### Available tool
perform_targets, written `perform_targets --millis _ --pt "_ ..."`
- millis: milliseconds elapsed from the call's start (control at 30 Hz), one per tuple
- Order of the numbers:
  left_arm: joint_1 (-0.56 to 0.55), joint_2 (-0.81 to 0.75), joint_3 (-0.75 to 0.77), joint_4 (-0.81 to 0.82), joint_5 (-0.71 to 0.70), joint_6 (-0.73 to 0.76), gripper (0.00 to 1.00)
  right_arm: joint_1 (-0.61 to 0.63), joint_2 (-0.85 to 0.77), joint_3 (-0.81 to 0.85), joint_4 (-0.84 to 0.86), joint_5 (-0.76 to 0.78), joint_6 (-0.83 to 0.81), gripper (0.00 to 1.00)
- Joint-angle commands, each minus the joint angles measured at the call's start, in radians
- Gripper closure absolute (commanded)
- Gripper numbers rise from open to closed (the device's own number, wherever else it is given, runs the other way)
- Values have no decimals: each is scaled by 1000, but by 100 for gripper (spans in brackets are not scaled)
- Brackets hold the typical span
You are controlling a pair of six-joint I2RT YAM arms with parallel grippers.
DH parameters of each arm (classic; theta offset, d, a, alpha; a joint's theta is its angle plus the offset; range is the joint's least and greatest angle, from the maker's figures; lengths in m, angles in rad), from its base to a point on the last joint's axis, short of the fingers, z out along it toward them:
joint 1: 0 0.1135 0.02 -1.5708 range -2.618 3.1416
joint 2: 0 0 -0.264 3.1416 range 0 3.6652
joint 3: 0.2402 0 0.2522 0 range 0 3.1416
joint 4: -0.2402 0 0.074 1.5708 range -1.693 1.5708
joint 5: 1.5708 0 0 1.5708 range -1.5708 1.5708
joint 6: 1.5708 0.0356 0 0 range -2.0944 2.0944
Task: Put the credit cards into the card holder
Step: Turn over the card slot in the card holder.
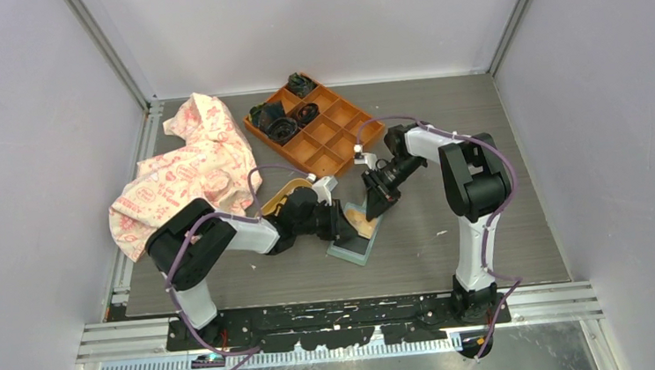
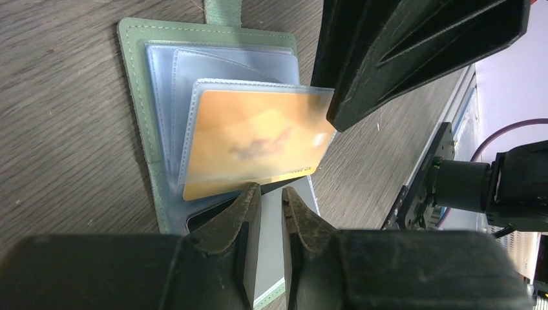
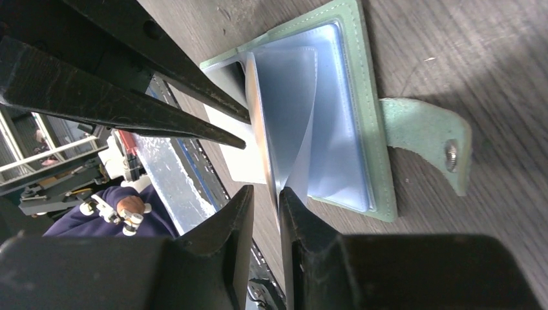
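— Green leather under your wrists: where exactly?
— The card holder (image 1: pixel 353 249) lies open in the middle of the table (image 1: pixel 504 224). My left gripper (image 2: pixel 271 197) is at its 9 o'clock edge and my right gripper (image 3: pixel 266 197) at its 1 o'clock.
— Jaws?
— Both nearly together, with a thin slit showing. On the right, the edge of a clear sleeve (image 3: pixel 294 123) runs into the slit. On the left, the tips sit at the rim of an orange card (image 2: pixel 255 139) inside a raised sleeve. Clamped or only touching, I cannot tell.
— Farther out?
— A yellow dish (image 1: pixel 279 192) at 10 o'clock, behind my left arm, the orange tray (image 1: pixel 326 161) at 12, and a patterned cloth (image 1: pixel 190 165) beyond, at 10.
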Motion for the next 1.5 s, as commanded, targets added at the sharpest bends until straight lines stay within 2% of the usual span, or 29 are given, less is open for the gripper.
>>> perform_targets --millis 0,200,400,500,600,667,1000,1067,1233,1367,1467 --pt "5 -19 -28 -5 11 18 79 4 -13 25 -53 -55 -43 73" --pt "4 -44 -45 10 9 10 74 37 -17 30 -79 -50 -75 73" --pt "5 -96 -78 8 -10 10 70 83 -51 15 -36 14 -47 71" --pt "5 -126 -102 12 -18 2 68 102 -97 -9 31 68 2 76" --pt "5 -185 -143 35 -22 -31 67 117 -158 -38 101 135 39 88" --pt "5 -231 -171 43 -33 -48 67 120 -204 -56 140 165 52 92" --pt "19 -473 -281 -85 -133 -28 66 208 -402 -177 318 460 31 94" --pt "23 -518 -294 -117 -147 -23 66 242 -399 -182 329 535 18 91" --pt "30 -602 -322 -181 -181 -11 65 311 -365 -183 317 633 -19 73" --pt "36 -661 -341 -225 -200 -6 65 351 -356 -172 263 526 -54 60" --pt "40 -697 -350 -250 -207 -2 64 359 -333 -146 192 397 -87 55"
